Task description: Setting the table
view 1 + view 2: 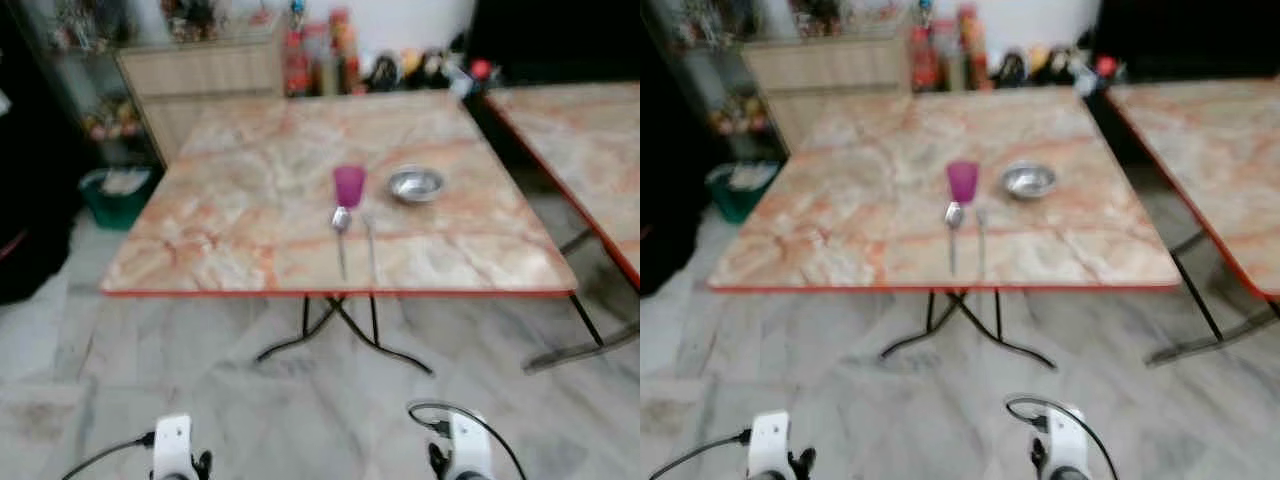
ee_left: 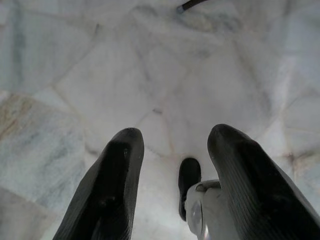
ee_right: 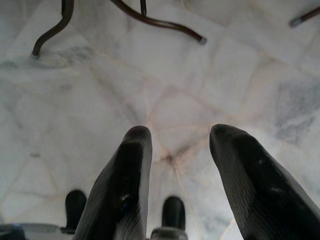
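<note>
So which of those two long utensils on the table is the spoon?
The left one, below the pink cup: its end widens into a bowl, while its neighbour stays thin.

Green bin [image 1: 115, 195] beside wooden cabinet [image 1: 205, 75], bottles [image 1: 320, 55] by wall, marble floor [image 1: 300, 410]

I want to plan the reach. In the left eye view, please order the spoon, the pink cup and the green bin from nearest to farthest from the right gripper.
1. Spoon: on the table near its front edge, closest to the right gripper.
2. Pink cup: just behind the spoon's bowl.
3. Green bin: on the floor, far left of the table.
</note>
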Robot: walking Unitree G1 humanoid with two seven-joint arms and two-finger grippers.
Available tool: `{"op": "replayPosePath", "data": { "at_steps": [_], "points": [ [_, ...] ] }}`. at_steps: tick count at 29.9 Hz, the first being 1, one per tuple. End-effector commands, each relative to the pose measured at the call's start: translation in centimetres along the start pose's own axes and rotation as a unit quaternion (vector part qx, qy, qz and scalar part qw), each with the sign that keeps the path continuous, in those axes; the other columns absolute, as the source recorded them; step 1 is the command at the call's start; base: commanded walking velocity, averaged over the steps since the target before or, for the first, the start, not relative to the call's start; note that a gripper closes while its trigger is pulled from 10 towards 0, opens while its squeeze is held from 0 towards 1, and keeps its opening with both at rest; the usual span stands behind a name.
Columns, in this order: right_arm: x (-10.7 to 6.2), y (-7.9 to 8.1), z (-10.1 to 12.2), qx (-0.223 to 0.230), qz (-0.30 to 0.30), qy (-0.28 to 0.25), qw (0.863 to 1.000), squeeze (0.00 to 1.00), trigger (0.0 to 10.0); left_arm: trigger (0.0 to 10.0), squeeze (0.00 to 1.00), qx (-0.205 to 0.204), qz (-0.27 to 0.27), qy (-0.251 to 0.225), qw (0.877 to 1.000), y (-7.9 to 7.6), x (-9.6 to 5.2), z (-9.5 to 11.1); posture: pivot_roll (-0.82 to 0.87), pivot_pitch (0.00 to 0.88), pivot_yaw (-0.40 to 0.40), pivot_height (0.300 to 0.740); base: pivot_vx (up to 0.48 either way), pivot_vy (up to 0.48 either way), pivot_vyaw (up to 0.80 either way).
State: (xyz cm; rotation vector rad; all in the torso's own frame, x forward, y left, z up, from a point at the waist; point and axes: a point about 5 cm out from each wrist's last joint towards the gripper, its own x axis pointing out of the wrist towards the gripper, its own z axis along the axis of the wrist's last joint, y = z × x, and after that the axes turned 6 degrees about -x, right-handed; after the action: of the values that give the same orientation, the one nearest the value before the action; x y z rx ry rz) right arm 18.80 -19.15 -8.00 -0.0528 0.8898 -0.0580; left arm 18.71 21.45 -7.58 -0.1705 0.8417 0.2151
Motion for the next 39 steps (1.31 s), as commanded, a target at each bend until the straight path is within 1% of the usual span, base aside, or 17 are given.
{"op": "replayPosePath", "data": {
  "at_steps": [1, 8, 18, 19, 20, 22, 26, 30, 31, 32, 33, 34, 35, 36, 37, 38, 39],
  "points": [
    [0.0, 0.8, 0.0, 0.004, 0.009, 0.001, 1.000, 0.00, 10.0, 10.0, 0.00, 0.000, 0.006, 0.008, 1.000, 0.5, -0.1, -0.3, 0.09, 0.000, 0.053, 0.740, 0.285, 0.000, 0.00],
    [0.1, 0.7, 0.1, 0.005, 0.009, 0.000, 1.000, 0.00, 10.0, 10.0, 0.00, -0.002, 0.006, 0.005, 1.000, 0.4, 0.0, -0.1, 0.09, 0.000, 0.049, 0.740, 0.308, 0.000, 0.00],
    [0.1, 0.9, 0.2, -0.003, 0.014, 0.000, 1.000, 0.00, 10.0, 10.0, 0.00, -0.002, 0.002, 0.011, 1.000, 0.1, -0.1, -0.5, 0.08, 0.000, 0.051, 0.740, 0.311, 0.000, 0.00],
    [0.1, 0.8, 0.3, -0.011, 0.016, -0.006, 1.000, 0.00, 10.0, 10.0, 0.00, -0.003, 0.003, 0.011, 1.000, 0.1, -0.1, -0.5, 0.07, 0.000, 0.053, 0.740, 0.000, 0.000, 0.00],
    [0.1, 1.0, 0.6, -0.032, 0.025, -0.020, 0.999, 0.00, 10.0, 10.0, 0.00, -0.001, 0.002, 0.011, 1.000, 0.1, -0.1, -0.5, 0.07, 0.000, 0.050, 0.740, 0.000, 0.000, 0.00],
    [0.0, 1.3, 1.0, -0.056, 0.038, -0.040, 0.997, 0.00, 10.0, 10.0, 0.00, 0.001, 0.001, 0.010, 1.000, 0.0, -0.1, -0.4, 0.07, 0.000, 0.049, 0.740, 0.000, 0.000, 0.00],
    [-0.1, 1.2, 1.1, -0.075, 0.042, -0.061, 0.994, 0.00, 10.0, 10.0, 0.00, 0.001, 0.002, 0.009, 1.000, 0.0, -0.1, -0.4, 0.07, 0.000, 0.049, 0.740, 0.000, 0.000, 0.00],
    [-0.5, 0.5, 1.4, -0.109, 0.046, -0.106, 0.987, 0.00, 10.0, 10.0, 0.00, 0.002, 0.001, 0.011, 1.000, 0.0, -0.1, -0.5, 0.06, 0.000, 0.045, 0.740, 0.000, 0.000, 0.00],
    [-0.5, 0.5, 1.4, -0.109, 0.046, -0.106, 0.987, 0.00, 10.0, 10.0, 0.00, 0.002, 0.001, 0.011, 1.000, 0.0, -0.1, -0.5, 0.06, 0.000, 0.045, 0.740, 0.000, 0.000, 0.00],
    [-0.7, -0.1, 1.6, -0.106, 0.042, -0.129, 0.985, 0.00, 10.0, 10.0, 0.00, 0.003, 0.000, 0.012, 1.000, 0.0, -0.1, -0.5, 0.06, 0.000, 0.046, 0.740, 0.000, 0.000, 0.00],
    [-0.9, -0.4, 1.7, -0.111, 0.040, -0.142, 0.983, 0.00, 10.0, 10.0, 0.00, 0.003, 0.000, 0.012, 1.000, 0.0, -0.1, -0.5, 0.05, 0.000, 0.047, 0.740, 0.000, 0.000, 0.00],
    [-1.1, -0.5, 2.0, -0.125, 0.042, -0.164, 0.978, 0.00, 10.0, 10.0, 0.00, 0.004, -0.001, 0.013, 1.000, -0.1, -0.1, -0.5, 0.05, 0.000, 0.048, 0.740, 0.000, 0.000, 0.00],
    [-1.4, -0.6, 2.2, -0.139, 0.045, -0.184, 0.972, 0.00, 10.0, 10.0, 0.00, 0.005, -0.002, 0.014, 1.000, -0.1, -0.1, -0.6, 0.04, 0.000, 0.048, 0.740, 0.000, 0.000, 0.00],
    [-1.4, -0.6, 2.2, -0.139, 0.045, -0.184, 0.972, 0.00, 10.0, 10.0, 0.00, 0.005, -0.002, 0.014, 1.000, -0.1, -0.1, -0.6, 0.04, 0.000, 0.048, 0.740, 0.000, 0.000, 0.00],
    [-1.6, -0.6, 2.4, -0.152, 0.049, -0.201, 0.966, 0.00, 10.0, 10.0, 0.00, 0.005, -0.002, 0.015, 1.000, -0.1, -0.1, -0.6, 0.04, 0.000, 0.048, 0.740, 0.000, 0.000, 0.00],
    [-1.7, -0.5, 2.4, -0.155, 0.050, -0.206, 0.965, 0.00, 10.0, 10.0, 0.00, 0.005, -0.002, 0.015, 1.000, -0.1, -0.1, -0.6, 0.04, 0.000, 0.048, 0.740, 0.000, 0.000, 0.00],
    [-1.9, -0.5, 2.6, -0.155, 0.053, -0.223, 0.961, 0.00, 10.0, 10.0, 0.00, 0.006, -0.002, 0.015, 1.000, -0.1, -0.1, -0.6, 0.04, 0.000, 0.046, 0.740, 0.000, 0.000, 0.00]
  ]
}}
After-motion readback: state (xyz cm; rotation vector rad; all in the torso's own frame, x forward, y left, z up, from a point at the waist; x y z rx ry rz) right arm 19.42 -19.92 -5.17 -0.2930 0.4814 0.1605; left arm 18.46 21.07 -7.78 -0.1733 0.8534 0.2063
